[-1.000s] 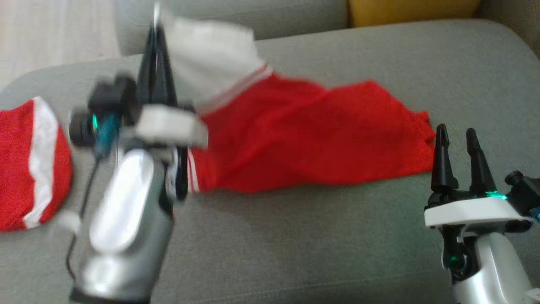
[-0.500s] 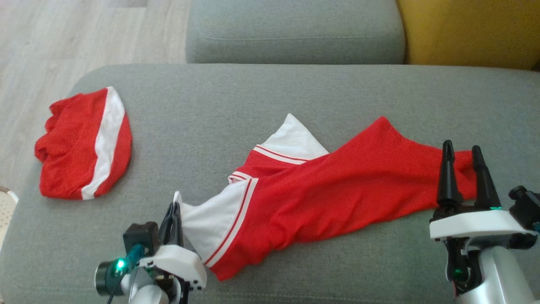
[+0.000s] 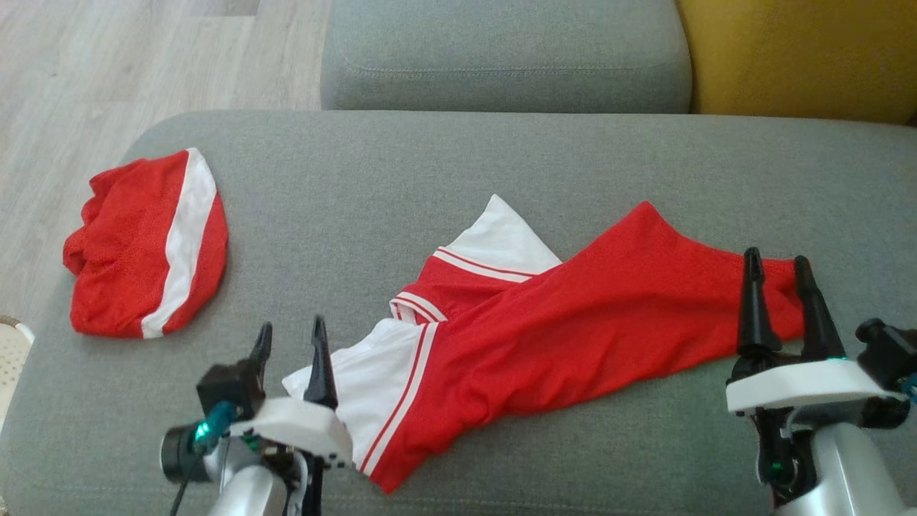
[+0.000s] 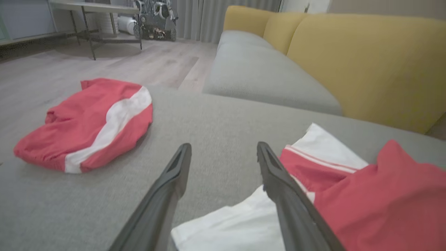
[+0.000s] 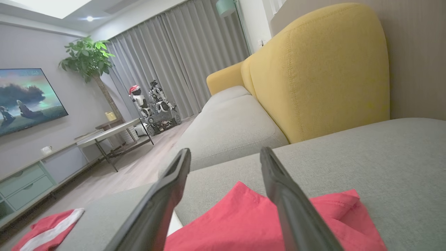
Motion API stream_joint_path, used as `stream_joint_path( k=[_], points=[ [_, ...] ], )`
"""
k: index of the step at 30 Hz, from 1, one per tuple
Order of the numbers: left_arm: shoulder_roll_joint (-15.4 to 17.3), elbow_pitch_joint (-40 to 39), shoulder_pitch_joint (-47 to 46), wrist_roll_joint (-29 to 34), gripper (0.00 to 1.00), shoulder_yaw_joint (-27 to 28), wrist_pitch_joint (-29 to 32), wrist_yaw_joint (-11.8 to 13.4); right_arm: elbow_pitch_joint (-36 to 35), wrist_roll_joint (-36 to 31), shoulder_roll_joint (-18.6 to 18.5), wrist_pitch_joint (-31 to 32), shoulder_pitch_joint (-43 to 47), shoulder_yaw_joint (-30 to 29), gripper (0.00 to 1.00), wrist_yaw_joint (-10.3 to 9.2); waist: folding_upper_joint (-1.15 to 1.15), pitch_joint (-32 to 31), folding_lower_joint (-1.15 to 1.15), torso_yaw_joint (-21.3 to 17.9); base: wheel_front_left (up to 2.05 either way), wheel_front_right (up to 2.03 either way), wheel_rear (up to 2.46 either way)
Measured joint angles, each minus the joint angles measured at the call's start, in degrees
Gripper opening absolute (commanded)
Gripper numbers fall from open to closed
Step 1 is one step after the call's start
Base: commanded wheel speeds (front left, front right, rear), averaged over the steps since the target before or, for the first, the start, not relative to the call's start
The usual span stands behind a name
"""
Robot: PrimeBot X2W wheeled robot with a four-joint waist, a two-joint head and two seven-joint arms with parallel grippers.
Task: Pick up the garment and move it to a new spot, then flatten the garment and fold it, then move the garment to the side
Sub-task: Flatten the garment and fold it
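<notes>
**Clerk:** Item one, the garment?

**Checker:** Garment (image 3: 573,337): red jersey, white sleeves, striped trim. It lies on the near half of the grey sofa cushion (image 3: 430,172), slantwise. It is rumpled and bunched between the two sleeves, neither flat nor folded.

**Clerk:** Item two, left claw?

**Checker:** Left claw (image 3: 290,335): fingers spread wide, empty. It sits low over the cushion at the corner of the white sleeve (image 3: 358,373). In the left wrist view one finger crosses that corner. Whether it touches the cloth I cannot tell.

**Clerk:** Item three, right claw?

**Checker:** Right claw (image 3: 776,259): fingers likewise apart, holding nothing. It stands at the garment's opposite, red end. In the right wrist view the cloth shows between and beneath the fingers.

**Clerk:** Other stock?

**Checker:** One red-and-white bundle (image 3: 143,244) at the cushion's left end, well apart from the garment. One yellow backrest (image 3: 788,57) behind.

**Clerk:** Step in hand?

**Checker:** By my reading the garment sits at its spot and flattening is the open entry. Folding and setting aside are not yet done.

**Clerk:** What does the next move call for?

**Checker:** Probably each claw closing on its own end, the sleeve corner on the left and the red edge on the right. The two ends then want drawing apart to take out the slant and the creases. The bunched part near the sleeves will likely want a separate pull.
</notes>
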Motion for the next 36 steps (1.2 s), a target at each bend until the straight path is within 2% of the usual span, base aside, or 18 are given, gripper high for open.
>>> stream_joint_path(
  k=[3, 7, 11, 14, 23, 31, 36],
  points=[
    [-0.2, -3.4, 0.1, 0.4, 1.00, 0.3, 0.0, 0.0, 0.0, -1.0, 0.0, 0.7, 0.0, -0.2, 1.00, 0.00, 0.00, 0.3, 0.00, 0.1, 0.00, 0.00, 0.00],
    [-0.5, -7.4, 0.8, 0.8, 1.00, -1.1, 0.0, -0.5, 0.8, -5.4, 0.0, 5.0, -1.4, -0.9, 1.00, 0.00, 0.00, 1.6, 0.00, 0.6, 0.00, 0.00, 0.00],
    [-0.5, -9.1, 1.2, 0.5, 1.00, -4.1, 0.0, -1.0, 4.3, -8.8, 0.0, 11.1, -8.5, -1.5, 1.00, 0.00, 0.00, 3.9, 0.00, 1.4, 0.00, 0.00, 0.00],
    [-0.6, -9.9, 0.7, -1.0, 1.00, -6.7, 0.0, -0.9, 8.3, -9.0, -0.6, 15.6, -15.3, -1.5, 1.00, 0.00, 0.00, 6.0, 0.00, 2.3, 0.00, 0.00, 0.00],
    [-0.6, -10.8, -4.3, -2.5, 1.00, -11.0, 0.0, 0.7, 25.9, -9.2, -9.0, 25.9, -29.1, -0.8, 1.00, 0.00, 0.00, 11.9, 0.00, 6.6, 0.00, 0.00, 0.00],
    [-0.7, -11.1, -5.9, -4.1, 1.00, -12.8, 0.0, 1.6, 37.7, -9.4, -13.3, 28.4, -38.5, 4.6, 1.00, 0.00, 0.00, 16.1, 0.00, 10.2, 0.00, 0.00, 0.00],
    [-0.7, -11.5, -6.5, -4.5, 1.00, -13.9, 0.0, 2.1, 42.1, -9.1, -14.7, 28.7, -40.8, 6.2, 1.00, 0.00, 0.00, 17.3, 0.00, 11.1, 0.00, 0.00, 0.00]
  ],
)
